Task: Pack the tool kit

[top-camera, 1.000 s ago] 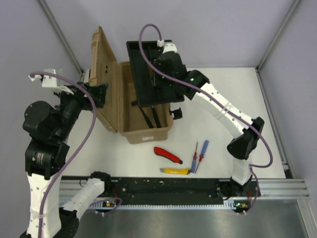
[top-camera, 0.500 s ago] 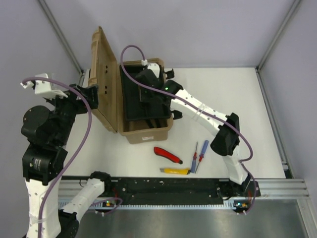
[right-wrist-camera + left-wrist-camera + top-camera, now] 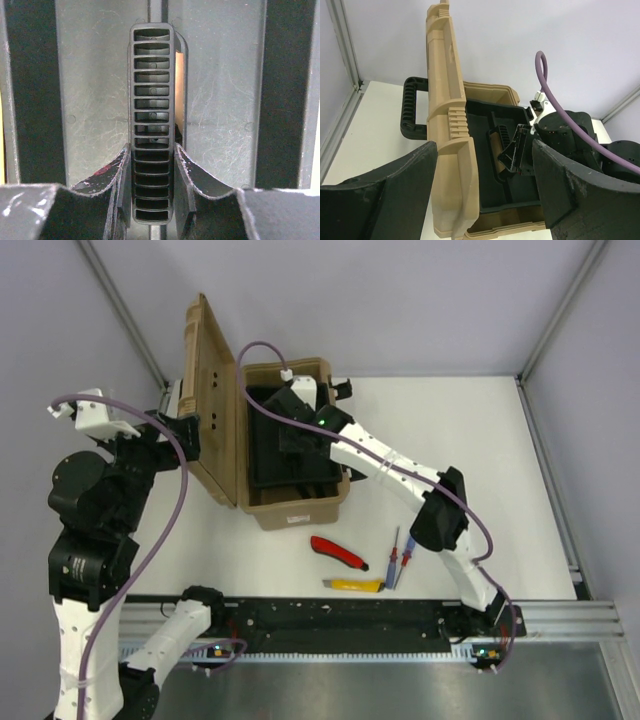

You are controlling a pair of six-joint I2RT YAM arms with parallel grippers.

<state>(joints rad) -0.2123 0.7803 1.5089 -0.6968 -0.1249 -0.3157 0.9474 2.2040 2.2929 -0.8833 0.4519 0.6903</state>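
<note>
The tan toolbox (image 3: pixel 300 508) stands open with its lid (image 3: pixel 210 390) upright on the left. My right gripper (image 3: pixel 297 435) is shut on the ribbed centre handle (image 3: pixel 152 90) of the black divided tray (image 3: pixel 265 455), which sits inside the box's opening. My left gripper (image 3: pixel 188 435) is open, its fingers on either side of the lid's edge (image 3: pixel 450 150) without gripping it. The red knife (image 3: pixel 338 552), yellow knife (image 3: pixel 355 585) and two blue screwdrivers (image 3: pixel 404 565) lie on the table in front of the box. The hammer is hidden.
The box's black carry handle (image 3: pixel 412 112) sticks out behind the lid. A black rail (image 3: pixel 330 615) runs along the near table edge. Grey walls and metal posts close in the back and sides.
My right arm has lowered the black tray from above the box down into its opening. My left gripper has shifted slightly beside the lid. The loose tools have not moved.
</note>
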